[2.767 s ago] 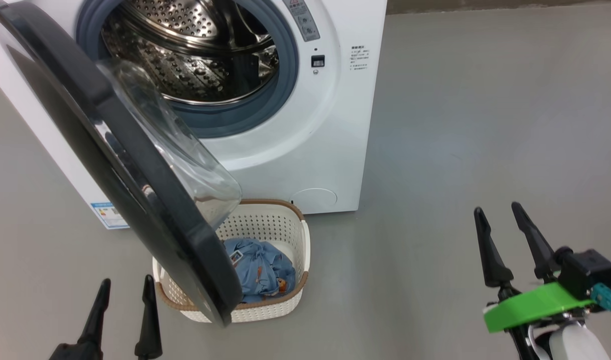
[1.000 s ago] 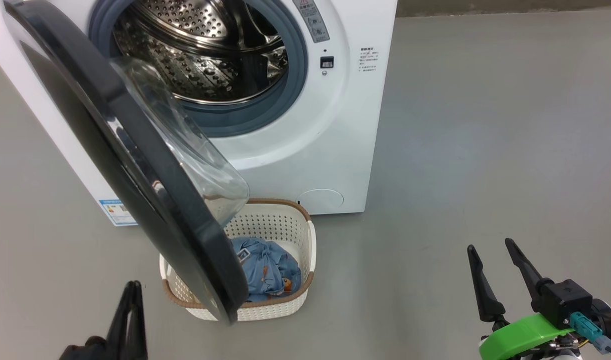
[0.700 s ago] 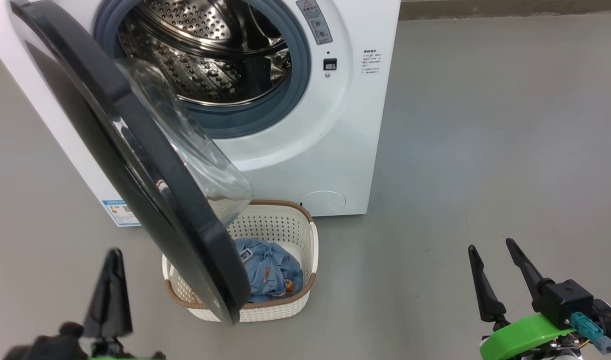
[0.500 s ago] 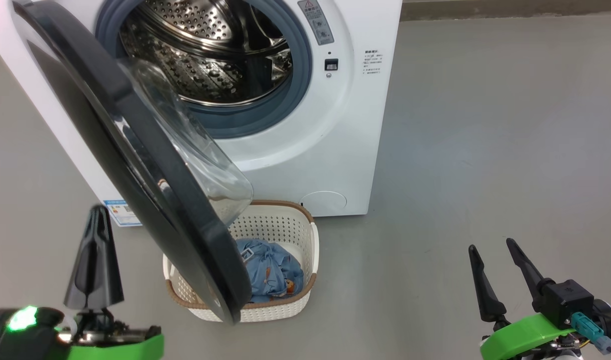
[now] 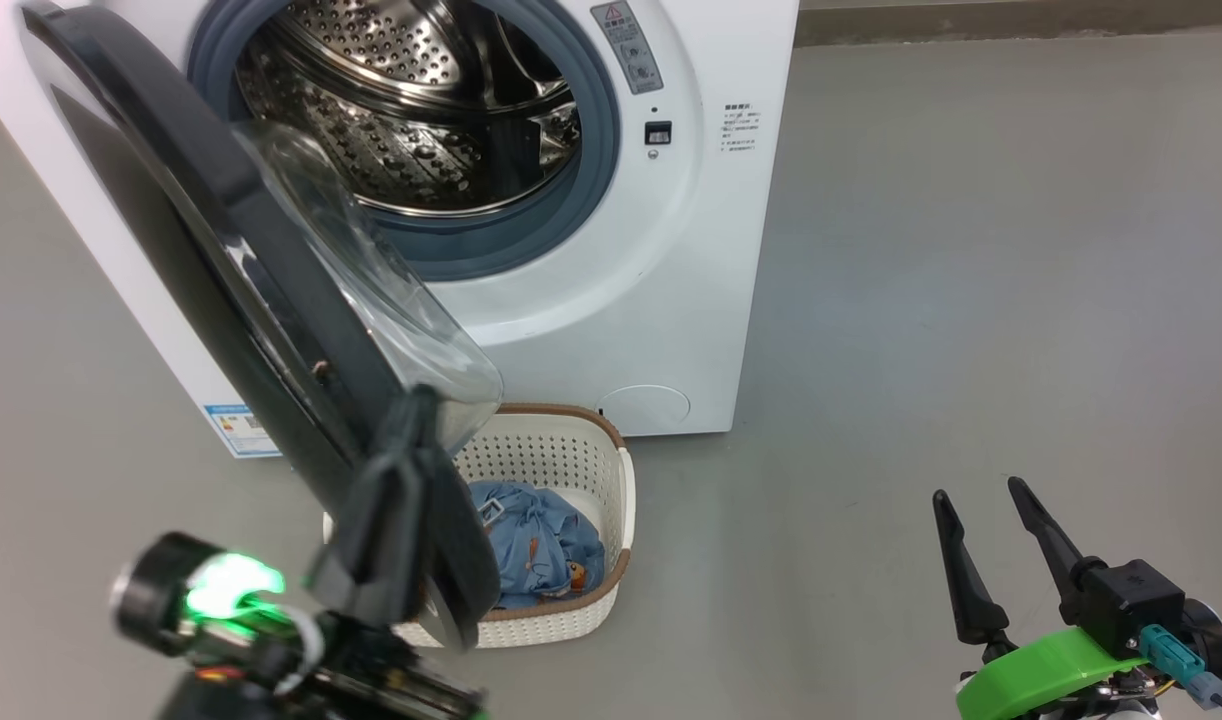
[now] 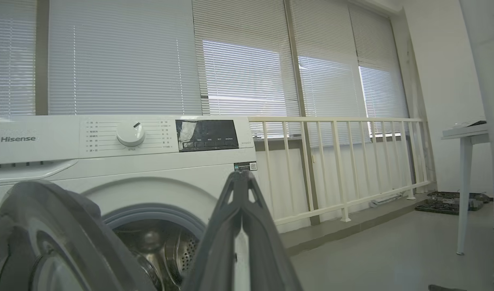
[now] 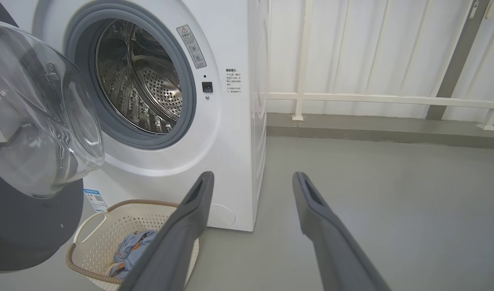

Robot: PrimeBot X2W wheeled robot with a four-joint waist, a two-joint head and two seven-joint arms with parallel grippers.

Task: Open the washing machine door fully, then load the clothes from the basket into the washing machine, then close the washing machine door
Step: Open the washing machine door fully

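Above washing machine door (image 6: 65, 230), dial (image 6: 130, 133), blinds (image 6: 121, 56)

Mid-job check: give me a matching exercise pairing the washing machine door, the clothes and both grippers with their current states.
Things:
1. washing machine door
2. clothes
3. left gripper
4. right gripper

States:
A. fingers apart, holding nothing
B. lying in the basket
C. fingers pressed together
D. swung open

Pairs: 1-D, 2-B, 3-C, 4-A
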